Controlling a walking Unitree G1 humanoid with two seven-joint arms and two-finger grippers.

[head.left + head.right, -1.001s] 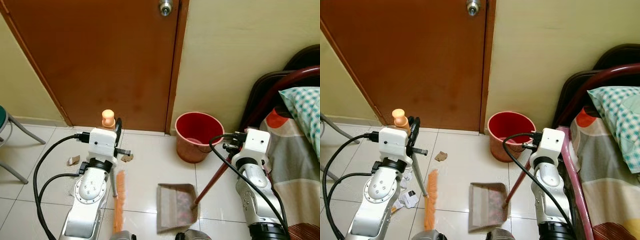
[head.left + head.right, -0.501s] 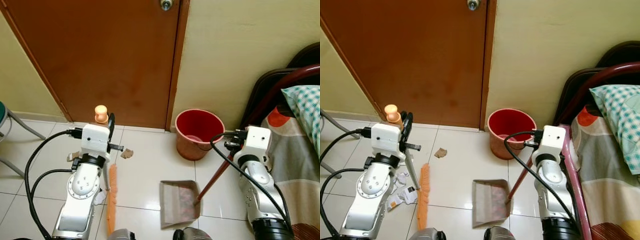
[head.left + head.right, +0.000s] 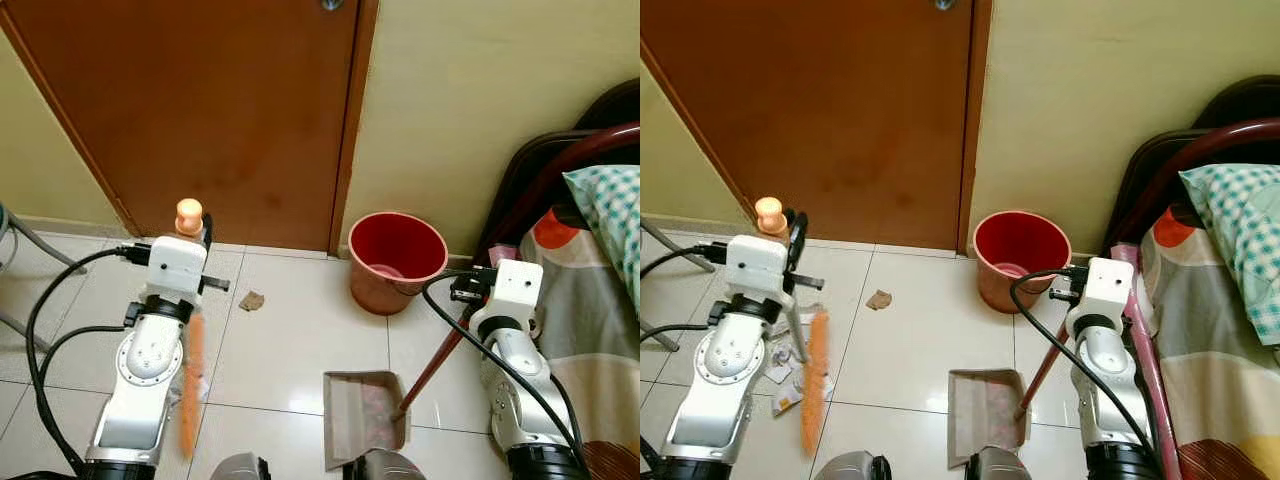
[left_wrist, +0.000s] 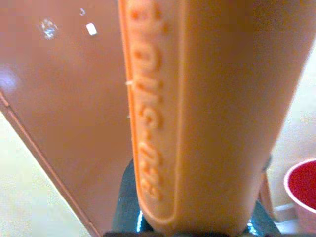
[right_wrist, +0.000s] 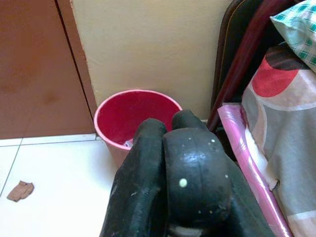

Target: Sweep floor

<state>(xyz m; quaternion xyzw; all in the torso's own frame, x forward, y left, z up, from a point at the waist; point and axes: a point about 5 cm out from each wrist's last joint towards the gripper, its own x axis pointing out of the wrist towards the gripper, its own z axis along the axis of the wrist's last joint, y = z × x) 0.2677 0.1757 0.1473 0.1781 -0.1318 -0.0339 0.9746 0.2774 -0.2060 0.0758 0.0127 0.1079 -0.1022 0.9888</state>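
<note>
An orange broom, its handle top (image 3: 188, 215) standing up and its bristle head (image 3: 190, 385) blurred over the tiles, is held by my left gripper (image 3: 207, 238), shut on the handle (image 4: 197, 113). My right gripper (image 3: 463, 290) is shut on the dark red handle (image 3: 437, 352) of a grey dustpan (image 3: 362, 420), which rests on the floor by my feet with some dirt in it. A brown scrap (image 3: 251, 300) lies on the tiles before the door. Crumpled paper bits (image 3: 780, 368) lie beside the broom head.
A red bucket (image 3: 397, 258) stands against the wall by the door frame. The brown door (image 3: 200, 110) is closed. A bed with a dark red frame (image 3: 560, 170) and a checked pillow (image 3: 605, 205) is at the right; a stool leg (image 3: 30, 245) at the left.
My left arm has swung the broom leftwards, and its head has moved left from beside the dustpan, now blurred. The dustpan sits slightly nearer my feet. The view has shifted a little.
</note>
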